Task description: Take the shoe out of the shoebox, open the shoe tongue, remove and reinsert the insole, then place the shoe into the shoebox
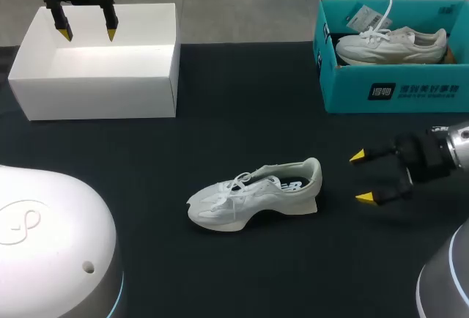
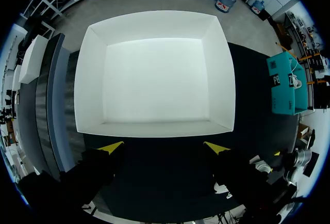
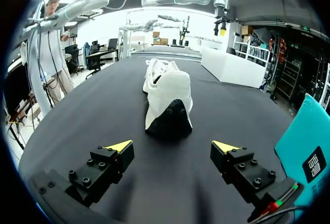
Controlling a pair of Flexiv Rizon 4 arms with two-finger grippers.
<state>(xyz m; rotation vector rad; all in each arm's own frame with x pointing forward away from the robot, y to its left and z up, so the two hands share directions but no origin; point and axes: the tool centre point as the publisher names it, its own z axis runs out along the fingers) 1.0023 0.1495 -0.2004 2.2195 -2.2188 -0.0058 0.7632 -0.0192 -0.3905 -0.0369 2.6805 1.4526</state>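
White sneaker point(image 1: 253, 195) upright, middle of the table point(image 1: 242, 98), heel toward the right pincer point(image 1: 360, 177) — spread wide, holding nothing, near but not touching — left pincer point(image 1: 89, 34) likewise open above the white shoebox point(image 1: 95, 98)

The table point(image 1: 242, 113) is plain black. At its centre the shoe point(image 1: 253, 195) is white all over, laces included, with a dark lining carrying white print and a black patch under the heel. At 10 o'clock the shoebox point(image 1: 95, 98) is plain white inside and out. At 2 o'clock the teal box point(image 1: 352, 91) bears a dark label with white marks and holds an off-white second shoe point(image 1: 392, 45). The left gripper point(image 1: 88, 34) and the right gripper point(image 1: 364, 178) are black with yellow tips.
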